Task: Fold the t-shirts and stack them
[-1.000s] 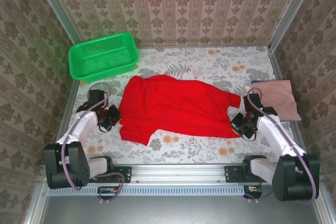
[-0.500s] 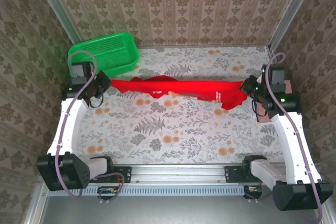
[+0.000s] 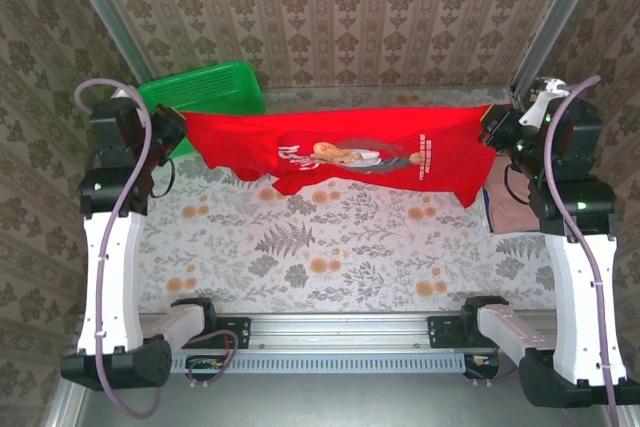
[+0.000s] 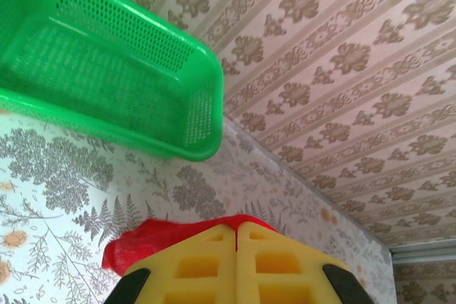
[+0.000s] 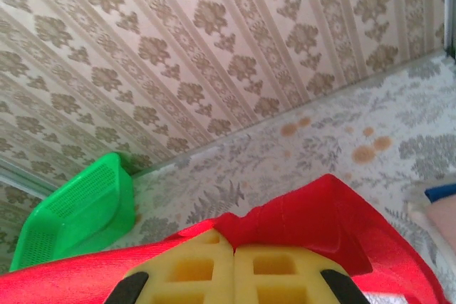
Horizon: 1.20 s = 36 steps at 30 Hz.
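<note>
Spreading step: left gripper (image 3: 178, 127) and right gripper (image 3: 490, 129) are pinching the red t-shirt (image 3: 350, 152) taut aloft, probably awaiting a flat, even lowering onto the table (image 3: 330, 257).

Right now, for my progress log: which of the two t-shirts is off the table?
The red printed t-shirt, stretched in the air between left gripper and right gripper; the pink t-shirt lies on the table.

Left hand (image 3: 172, 131) and right hand (image 3: 492, 129) hold the red t-shirt (image 3: 350, 152) stretched aloft.
</note>
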Each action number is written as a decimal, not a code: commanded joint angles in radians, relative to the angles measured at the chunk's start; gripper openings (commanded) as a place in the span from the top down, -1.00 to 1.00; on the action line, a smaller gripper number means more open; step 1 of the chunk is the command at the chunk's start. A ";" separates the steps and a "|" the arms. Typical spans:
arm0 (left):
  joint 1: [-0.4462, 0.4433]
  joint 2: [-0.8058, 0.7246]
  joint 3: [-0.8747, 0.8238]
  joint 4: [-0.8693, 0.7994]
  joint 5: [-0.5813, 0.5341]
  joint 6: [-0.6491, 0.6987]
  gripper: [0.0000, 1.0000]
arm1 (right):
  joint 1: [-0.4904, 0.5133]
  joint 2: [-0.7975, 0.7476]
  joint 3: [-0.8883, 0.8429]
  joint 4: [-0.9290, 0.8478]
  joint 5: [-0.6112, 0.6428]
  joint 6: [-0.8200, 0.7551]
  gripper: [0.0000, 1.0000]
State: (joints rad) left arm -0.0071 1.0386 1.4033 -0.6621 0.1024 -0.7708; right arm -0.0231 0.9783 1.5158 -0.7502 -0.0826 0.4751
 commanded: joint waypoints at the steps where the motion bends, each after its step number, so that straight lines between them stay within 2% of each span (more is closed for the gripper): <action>1: 0.001 -0.031 0.059 0.029 -0.091 0.023 1.00 | -0.011 -0.015 0.093 -0.004 0.039 -0.054 1.00; 7: -0.006 0.023 0.187 0.018 -0.083 0.043 1.00 | -0.011 0.065 0.244 -0.003 0.047 -0.094 1.00; 13: -0.046 0.142 0.289 0.042 -0.084 0.023 1.00 | -0.018 0.157 0.232 0.053 0.053 -0.106 1.00; 18: -0.106 0.266 0.310 0.108 -0.103 0.048 1.00 | -0.026 0.263 0.162 0.208 0.010 -0.095 1.00; 23: -0.139 0.410 0.366 0.174 -0.109 0.048 1.00 | -0.026 0.396 0.169 0.367 -0.014 -0.076 1.00; 26: -0.147 0.508 0.502 0.176 -0.096 0.052 1.00 | -0.026 0.494 0.278 0.383 -0.022 -0.084 1.00; 29: -0.161 0.597 0.718 0.118 -0.085 0.081 1.00 | -0.026 0.562 0.430 0.368 -0.042 -0.096 1.00; 34: -0.171 0.711 1.087 -0.003 -0.037 0.103 1.00 | -0.035 0.607 0.662 0.320 -0.097 -0.100 1.00; 36: -0.178 0.717 1.157 -0.017 -0.020 0.106 1.00 | -0.038 0.597 0.693 0.309 -0.105 -0.100 1.00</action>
State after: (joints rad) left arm -0.1795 1.7767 2.4493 -0.6479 0.0494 -0.6998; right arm -0.0498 1.6146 2.1269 -0.4728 -0.1474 0.3912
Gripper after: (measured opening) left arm 0.045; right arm 0.041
